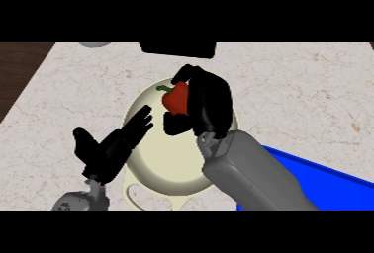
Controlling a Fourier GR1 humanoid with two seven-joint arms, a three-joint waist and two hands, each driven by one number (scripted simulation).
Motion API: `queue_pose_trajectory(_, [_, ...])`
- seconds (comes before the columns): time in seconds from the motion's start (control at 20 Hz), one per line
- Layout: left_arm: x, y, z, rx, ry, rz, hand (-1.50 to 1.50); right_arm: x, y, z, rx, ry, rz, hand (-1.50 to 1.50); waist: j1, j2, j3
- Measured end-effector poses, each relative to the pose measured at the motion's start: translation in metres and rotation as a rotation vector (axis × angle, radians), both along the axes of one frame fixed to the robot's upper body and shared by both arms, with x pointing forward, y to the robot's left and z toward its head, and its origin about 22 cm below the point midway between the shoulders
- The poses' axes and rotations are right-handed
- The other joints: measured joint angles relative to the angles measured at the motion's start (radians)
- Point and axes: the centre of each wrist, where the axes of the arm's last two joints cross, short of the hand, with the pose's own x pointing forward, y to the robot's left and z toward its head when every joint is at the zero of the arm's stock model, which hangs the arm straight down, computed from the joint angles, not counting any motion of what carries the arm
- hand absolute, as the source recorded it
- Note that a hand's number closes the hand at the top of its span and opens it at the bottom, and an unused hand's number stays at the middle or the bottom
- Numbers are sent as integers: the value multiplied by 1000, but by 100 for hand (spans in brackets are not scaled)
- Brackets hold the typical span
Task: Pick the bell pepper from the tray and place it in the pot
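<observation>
I am holding the bell pepper [175, 99] in the curled right hand [211, 105] over the pot [164, 165]; the left hand [110, 148] is hovering spread.

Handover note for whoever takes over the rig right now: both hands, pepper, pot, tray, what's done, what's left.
Right hand: shut on the bell pepper, over the far part of the pot.
Left hand: open, fingers straight, at the pot's left rim.
Tray: lower right, partly behind the right forearm.
Done: pepper is off the tray.
Left: release it into the pot.
</observation>
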Motion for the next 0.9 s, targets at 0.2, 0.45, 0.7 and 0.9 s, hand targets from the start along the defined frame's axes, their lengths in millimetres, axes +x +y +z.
queue_pose_trajectory(0.2, [3,-3,3,-2,-6,-12,0,17,1,-3,182,3,-8,-150,10,3,2])
queue_pose_trajectory(0.45, [2,1,2,2,-4,-12,0,34,9,-10,331,-39,-6,-150,10,1,2])
queue_pose_trajectory(0.7, [0,4,3,1,-1,-4,0,49,16,-21,397,-131,-28,-150,-4,-4,1])
queue_pose_trajectory(0.9, [-3,5,-1,-4,11,21,0,58,20,-31,396,-175,-70,-150,-30,-11,1])
